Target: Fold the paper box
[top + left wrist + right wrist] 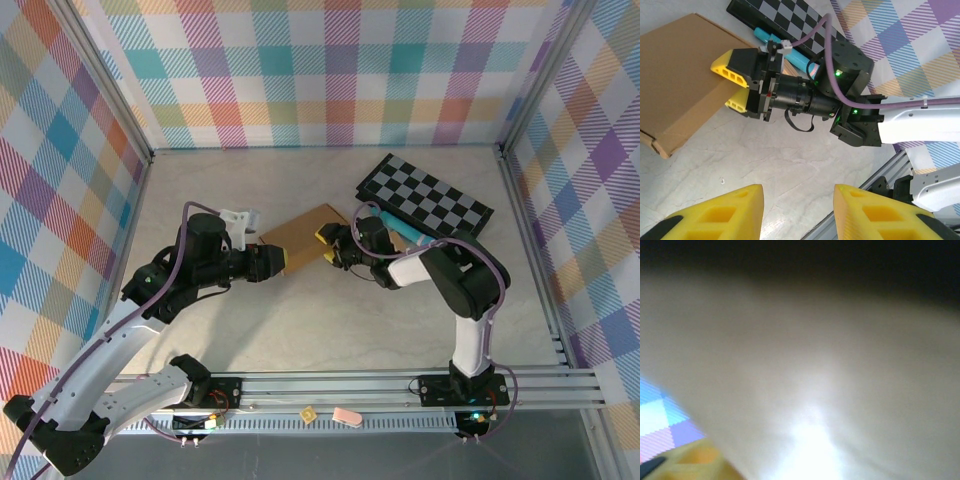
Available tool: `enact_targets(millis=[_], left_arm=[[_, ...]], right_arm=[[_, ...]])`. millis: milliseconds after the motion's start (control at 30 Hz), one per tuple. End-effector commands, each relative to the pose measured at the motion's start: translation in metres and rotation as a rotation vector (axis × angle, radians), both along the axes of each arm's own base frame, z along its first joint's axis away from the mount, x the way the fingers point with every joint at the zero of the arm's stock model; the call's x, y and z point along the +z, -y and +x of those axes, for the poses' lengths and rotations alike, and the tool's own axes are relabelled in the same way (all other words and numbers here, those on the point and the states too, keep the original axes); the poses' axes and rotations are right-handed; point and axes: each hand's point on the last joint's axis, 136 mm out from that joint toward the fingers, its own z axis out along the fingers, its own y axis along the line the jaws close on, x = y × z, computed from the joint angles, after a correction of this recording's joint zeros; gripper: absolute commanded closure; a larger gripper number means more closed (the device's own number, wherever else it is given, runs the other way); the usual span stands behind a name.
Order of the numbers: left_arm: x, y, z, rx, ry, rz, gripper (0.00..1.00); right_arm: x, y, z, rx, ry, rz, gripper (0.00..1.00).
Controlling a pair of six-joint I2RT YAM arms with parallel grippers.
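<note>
The paper box (305, 232) is a flat brown cardboard piece lying on the table's middle; it also shows at the upper left of the left wrist view (680, 75). My right gripper (326, 245) is at its right edge. Its yellow fingers (732, 65) stand apart, one above the cardboard and one below, with the edge between them (720, 86). The right wrist view is a close blur of pale cardboard (815, 365). My left gripper (283, 262) sits at the box's near-left side, open (798, 200), with only bare table between its fingers.
A black-and-grey checkered board (425, 197) lies at the back right, behind the right arm. A teal object (405, 230) rests against its near edge. An aluminium rail (350, 385) runs along the table's front. Plaid walls close in the left, back and right sides.
</note>
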Motion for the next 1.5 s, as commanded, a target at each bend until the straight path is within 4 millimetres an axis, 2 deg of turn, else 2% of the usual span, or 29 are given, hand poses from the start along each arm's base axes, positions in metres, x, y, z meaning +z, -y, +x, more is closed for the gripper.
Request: enact_targets(millis=[0, 100, 167, 400, 600, 800, 833, 867, 933, 1133, 1233, 1300, 1367, 1400, 1433, 1467], left_arm=[[0.012, -0.003, 0.003, 0.020, 0.033, -0.026, 0.59], [0.012, -0.004, 0.003, 0.024, 0.035, -0.020, 0.59], [0.012, -0.005, 0.003, 0.028, 0.040, -0.020, 0.59], [0.010, -0.003, 0.006, 0.027, 0.034, -0.023, 0.59], [0.010, -0.004, 0.007, 0.036, 0.035, -0.024, 0.59], [0.009, -0.006, 0.009, 0.048, 0.034, -0.025, 0.59], [0.009, -0.007, 0.009, 0.053, 0.033, -0.024, 0.59], [0.009, -0.008, 0.010, 0.058, 0.035, -0.021, 0.59], [0.010, -0.012, 0.012, 0.080, 0.039, -0.011, 0.58], [0.010, -0.026, 0.018, 0.145, 0.064, 0.015, 0.56], [0.004, -0.031, 0.023, 0.178, 0.064, 0.031, 0.54], [0.000, -0.034, 0.027, 0.203, 0.065, 0.038, 0.53], [-0.003, -0.036, 0.030, 0.220, 0.072, 0.037, 0.42], [-0.006, -0.036, 0.032, 0.228, 0.070, 0.043, 0.33], [-0.010, -0.037, 0.034, 0.233, 0.069, 0.046, 0.19], [-0.012, -0.036, 0.035, 0.235, 0.067, 0.048, 0.00]], right_arm=[[-0.025, 0.005, -0.007, 0.022, -0.055, -0.066, 0.35], [-0.035, 0.015, -0.016, 0.016, -0.106, -0.137, 0.28], [-0.033, 0.021, -0.019, 0.006, -0.118, -0.161, 0.25], [-0.023, 0.032, -0.026, -0.023, -0.172, -0.212, 0.24], [-0.012, 0.056, -0.035, -0.085, -0.224, -0.315, 0.23], [0.019, 0.065, -0.031, -0.074, -0.143, -0.377, 0.21], [0.025, 0.068, -0.029, -0.068, -0.122, -0.385, 0.04], [0.031, 0.071, -0.028, -0.061, -0.102, -0.390, 0.01], [0.045, 0.081, -0.027, -0.046, -0.062, -0.413, 0.01], [0.107, 0.150, -0.029, 0.020, 0.163, -0.640, 0.01], [0.131, 0.195, -0.038, 0.026, 0.236, -0.797, 0.01], [0.144, 0.235, -0.046, -0.032, 0.236, -0.936, 0.01], [0.150, 0.282, -0.052, -0.150, 0.191, -1.097, 0.01], [0.151, 0.302, -0.054, -0.205, 0.176, -1.164, 0.01], [0.152, 0.317, -0.054, -0.238, 0.191, -1.214, 0.01], [0.150, 0.325, -0.056, -0.237, 0.203, -1.237, 0.01]])
